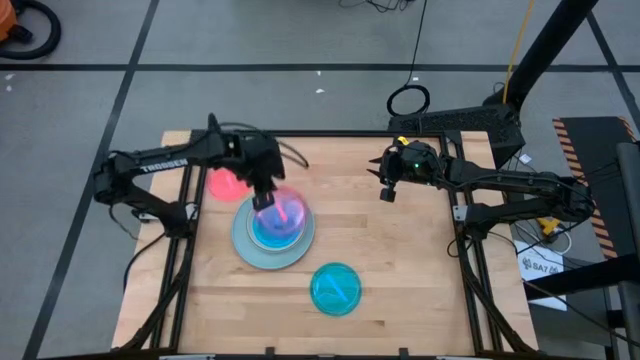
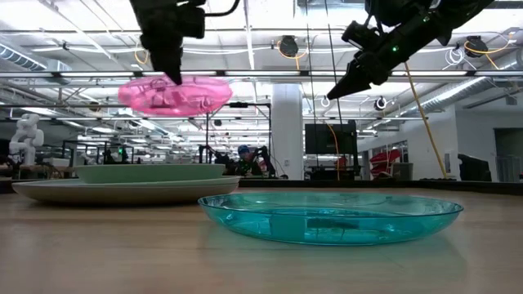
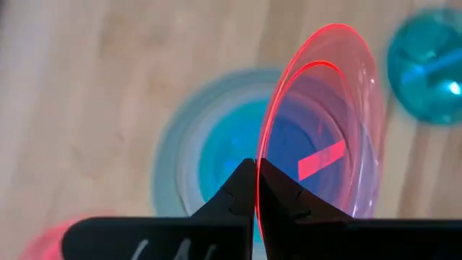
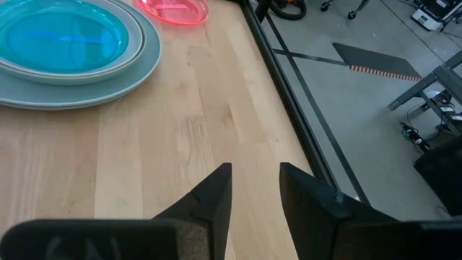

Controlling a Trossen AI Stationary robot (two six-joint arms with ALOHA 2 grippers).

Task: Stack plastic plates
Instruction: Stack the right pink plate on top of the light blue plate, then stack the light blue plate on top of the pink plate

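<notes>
A: Which step was in hand?

B: A placing step, by my reading. The left tool (image 1: 268, 200) was pinched tight on the rim of a pink plate (image 1: 284, 208), carried level in the air. Directly beneath that tool sat the stack (image 1: 273, 232): a grey plate (image 1: 243, 243) at the bottom, then what looked like a pale green one (image 2: 147, 172), though only the table-height view showed it clearly, and a teal plate (image 4: 58, 37) in its hollow.

A: What did the next move call for?

B: Lowering until the pink plate settled centred over the teal one, then opening the fingers and lifting clear without dragging the rim.

A: Anything left loose?

B: Yes. A second pink plate (image 1: 226, 183) lay flat on the worktop (image 1: 400, 260), behind the left tool and just beside the stack. Another teal plate (image 1: 335, 288) lay alone, well apart from the left tool, toward the front edge.

A: And on the right?

B: The right tool (image 1: 386, 190) hung in the air over bare wood, fingers spread and holding nothing, well clear of every plate. It seemed to be waiting.
</notes>
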